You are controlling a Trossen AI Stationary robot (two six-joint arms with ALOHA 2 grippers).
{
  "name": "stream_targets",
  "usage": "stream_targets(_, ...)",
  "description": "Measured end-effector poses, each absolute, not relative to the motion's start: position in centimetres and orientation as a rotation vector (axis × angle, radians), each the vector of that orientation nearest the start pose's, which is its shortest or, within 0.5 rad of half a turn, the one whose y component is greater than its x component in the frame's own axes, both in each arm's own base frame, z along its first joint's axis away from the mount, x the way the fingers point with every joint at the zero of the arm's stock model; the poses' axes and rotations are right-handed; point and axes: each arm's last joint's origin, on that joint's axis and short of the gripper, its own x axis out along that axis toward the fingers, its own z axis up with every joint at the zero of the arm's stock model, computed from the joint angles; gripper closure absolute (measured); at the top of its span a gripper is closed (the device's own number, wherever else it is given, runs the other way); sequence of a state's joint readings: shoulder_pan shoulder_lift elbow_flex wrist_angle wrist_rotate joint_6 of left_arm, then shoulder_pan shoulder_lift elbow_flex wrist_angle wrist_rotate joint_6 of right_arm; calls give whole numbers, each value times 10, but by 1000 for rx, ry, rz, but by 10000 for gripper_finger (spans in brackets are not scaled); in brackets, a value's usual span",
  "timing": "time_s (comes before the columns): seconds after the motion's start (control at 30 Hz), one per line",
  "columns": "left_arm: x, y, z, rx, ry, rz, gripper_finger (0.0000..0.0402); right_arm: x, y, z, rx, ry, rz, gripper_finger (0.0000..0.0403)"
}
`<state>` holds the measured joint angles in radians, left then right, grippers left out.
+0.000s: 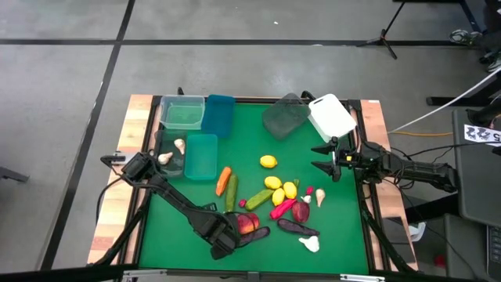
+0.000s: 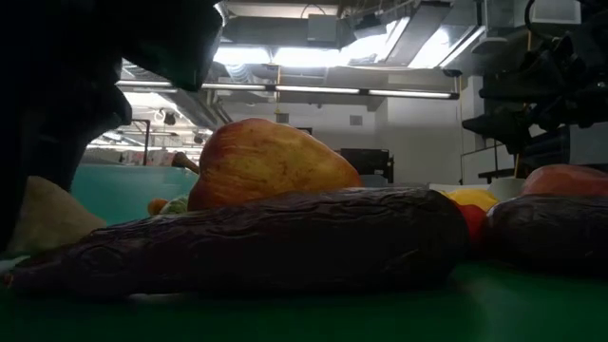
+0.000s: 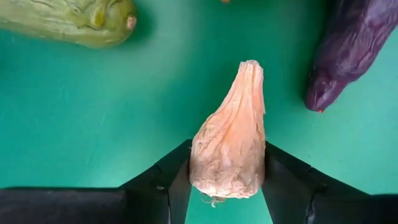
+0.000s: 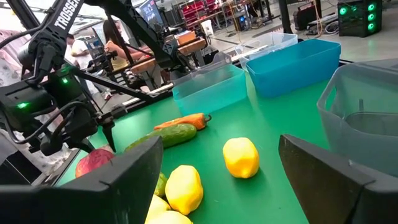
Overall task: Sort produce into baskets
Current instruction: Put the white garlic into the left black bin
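My left gripper (image 1: 227, 240) points down near the table's front edge, shut on a pale garlic bulb (image 3: 231, 143) that the gripper hides in the high view. A red apple (image 1: 249, 224) and a dark purple eggplant (image 3: 348, 50) lie just beside it, and a green cucumber (image 3: 74, 22) lies a little farther off. Lemons (image 1: 280, 188), a carrot (image 1: 223, 180) and peppers (image 1: 283, 208) lie mid-table. My right gripper (image 1: 325, 157) waits open and level at the right edge, touching nothing. My left gripper pinches the garlic bulb's fat end (image 3: 205, 174) between its two fingers, one on each side. The fingers come from above, pointing down. The bulb lies on its side, its pointed tip (image 3: 250, 68) reaching out past the fingers over the green mat.
Baskets stand along the far edge: clear green (image 1: 183, 112), blue (image 1: 219, 115), grey (image 1: 284, 117), white (image 1: 331, 116). A teal one (image 1: 201, 155) sits at mid-left, next to a dark tub (image 1: 168, 160) that holds two garlic bulbs. Another eggplant (image 1: 297, 227) and garlic bulb (image 1: 310, 244) lie front right.
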<state>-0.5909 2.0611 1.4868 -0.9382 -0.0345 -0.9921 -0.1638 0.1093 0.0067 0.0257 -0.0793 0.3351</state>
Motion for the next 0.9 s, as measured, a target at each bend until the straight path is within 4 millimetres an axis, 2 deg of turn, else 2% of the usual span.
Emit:
stream_targets(0.17,320,-208,176,-375,1464,330,242,103,-15,159,344,61,-96,84)
stream_targets(0.33,307,-188,208,-375,1418,469,238,103,-15,160,344,61,-96,84)
stream_targets(0.53,274,-142,254,-318,1409,815,237,103,-15,160,342,61,-96,84)
stream_targets(0.6,264,-125,269,-306,1364,925,236,103,-15,160,340,61,-96,84)
stream_targets(0.7,255,-102,286,-378,1225,981,236,103,-15,160,340,61,-96,84)
stream_targets(0.8,243,-77,295,-445,1104,1085,236,103,-15,159,340,61,-96,84)
stream_targets(0.9,231,-55,291,-470,1080,1174,236,103,-15,160,340,61,-96,84)
